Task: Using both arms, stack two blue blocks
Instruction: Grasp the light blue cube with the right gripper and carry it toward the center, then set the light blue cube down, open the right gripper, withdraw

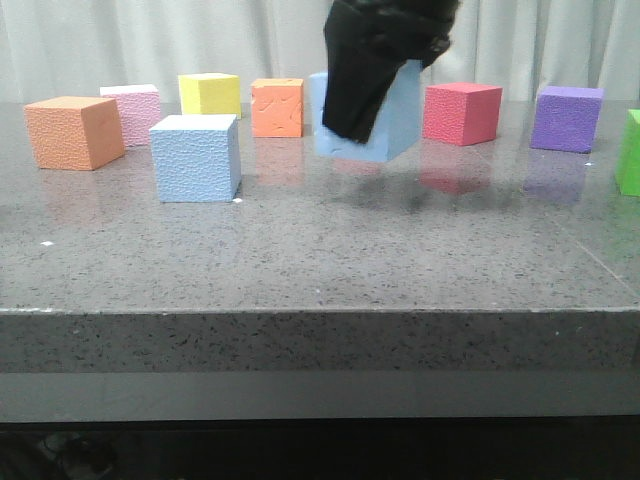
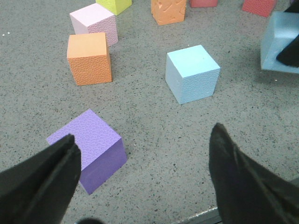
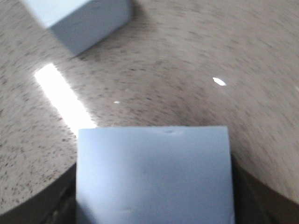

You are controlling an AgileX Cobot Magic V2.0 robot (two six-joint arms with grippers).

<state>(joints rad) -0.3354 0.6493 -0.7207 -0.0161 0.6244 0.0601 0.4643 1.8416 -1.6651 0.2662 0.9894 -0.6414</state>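
Nearest the front edge of the speckled grey stone table [image 1: 320, 270] stands one light blue foam cube [image 1: 196, 157] with pebbled faces, left of the middle and flat on the surface. Just behind it and to the right, the second light blue foam cube [image 1: 393, 122] hangs tilted above the table, a shadow on the stone below it, clamped in the black right gripper [image 1: 362, 95], whose dark jaws cover its left part. In the right wrist view that cube [image 3: 154, 175] fills the space between the jaws, with the resting cube [image 3: 79, 18] beyond it.

In the left wrist view the black left gripper [image 2: 142, 175] has its jaws spread wide and holds nothing, above bare table, with a purple foam cube [image 2: 91, 147] just beside one finger and the resting blue cube [image 2: 192, 73] further off.

Along the far edge runs a row of foam cubes: orange [image 1: 75, 131] at the left, then pale pink [image 1: 133, 112], yellow [image 1: 209, 95], a second orange [image 1: 277, 107], red [image 1: 461, 113], purple [image 1: 567, 118], and a green one [image 1: 630, 152] cut off at the right edge.
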